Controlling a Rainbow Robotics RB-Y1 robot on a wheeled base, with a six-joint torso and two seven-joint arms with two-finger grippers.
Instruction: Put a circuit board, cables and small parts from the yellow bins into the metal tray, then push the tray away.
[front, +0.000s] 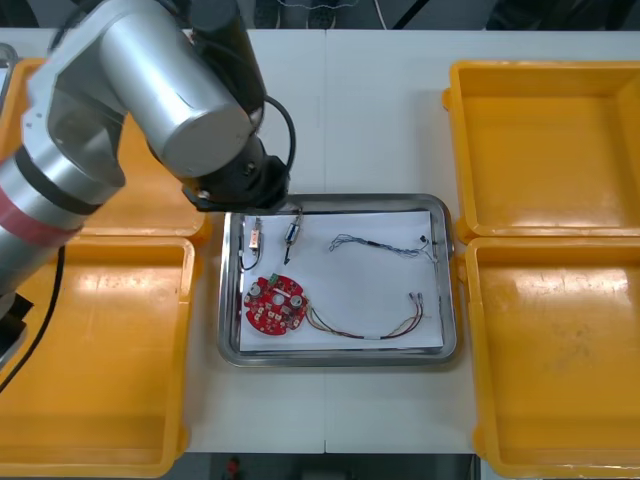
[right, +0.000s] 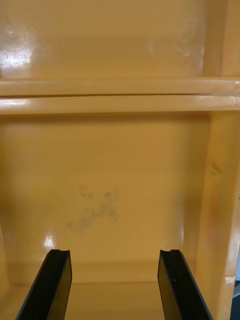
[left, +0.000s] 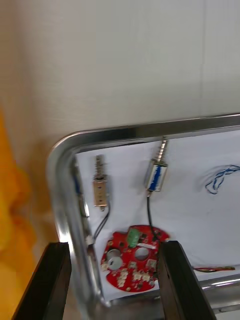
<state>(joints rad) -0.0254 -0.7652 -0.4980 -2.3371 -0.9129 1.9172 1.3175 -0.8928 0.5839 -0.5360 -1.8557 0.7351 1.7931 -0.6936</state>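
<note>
Shiny metal tray (front: 340, 357), glossy plastic bins (front: 545, 140)

Tray contents, colours: metal tray (front: 338, 358) has a shiny silver rim and is white inside. At its 8 o'clock, circuit board (front: 275, 305) — red, green patch, silver spots. At 1 o'clock, twisted blue and white cable (front: 385, 243). At 5 o'clock, red and yellow cable (front: 372, 336). At 11 o'clock, small metal part (left: 156, 176) — silver, blue band, black lead. The yellow bins (front: 545, 70) are plain. The left arm (front: 150, 90) is silver with a red band.
</note>
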